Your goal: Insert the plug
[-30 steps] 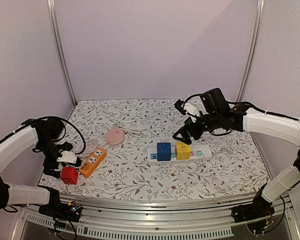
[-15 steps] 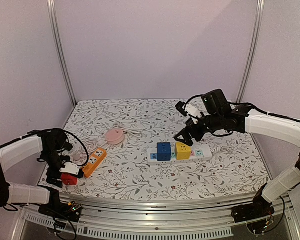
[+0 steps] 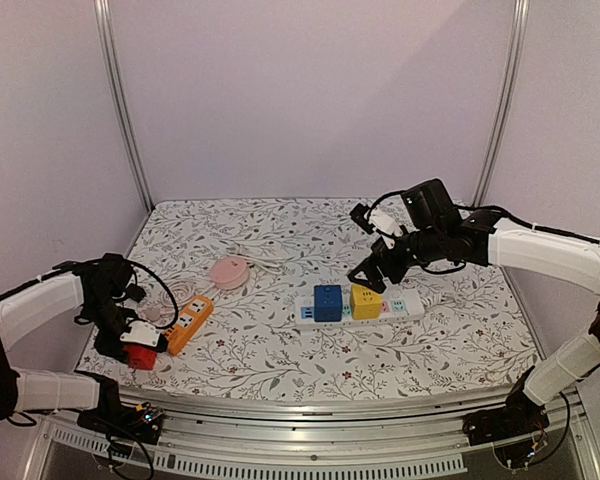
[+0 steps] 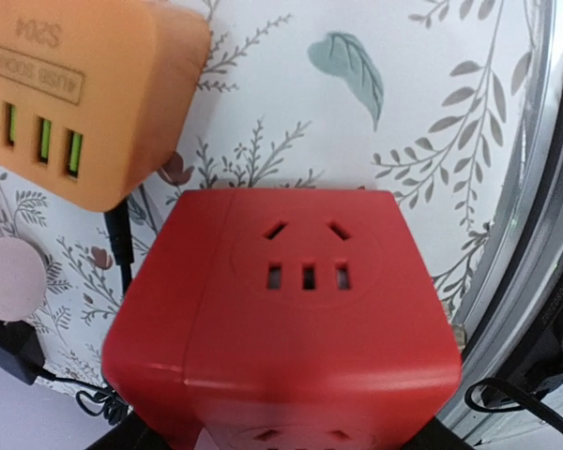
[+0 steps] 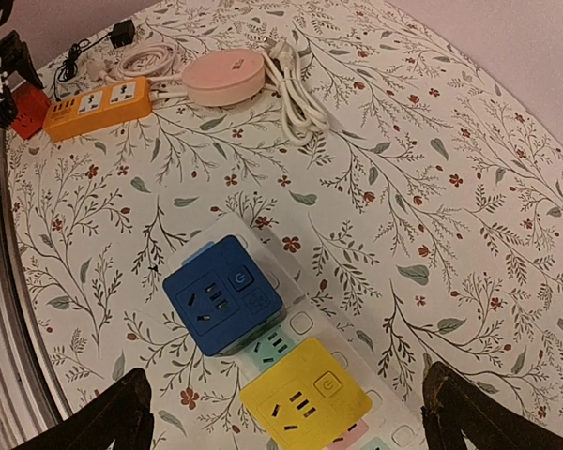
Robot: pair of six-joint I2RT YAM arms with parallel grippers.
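The plug is a red cube [image 3: 140,357] with sockets on its faces, resting near the table's front left corner. It fills the left wrist view [image 4: 291,328], with my left gripper [image 4: 281,439] closed against its two sides. From above, the left gripper [image 3: 137,343] sits on top of the cube. A white power strip [image 3: 408,306] lies mid-table, carrying a blue cube [image 3: 327,302] and a yellow cube [image 3: 366,300]. My right gripper [image 3: 372,272] hovers open just above them. In the right wrist view its fingers [image 5: 113,417] stand wide either side of the yellow cube [image 5: 305,403].
An orange power strip [image 3: 186,324] lies right beside the red cube, with a black cord trailing from it. Behind it sit a pink round hub [image 3: 229,271] and a coiled white cable [image 5: 296,89]. The table's metal front rail [image 4: 535,187] runs close by the cube.
My left gripper came down over the red cube and its jaws narrowed onto the cube's sides. The right arm shifted only slightly and stayed open.
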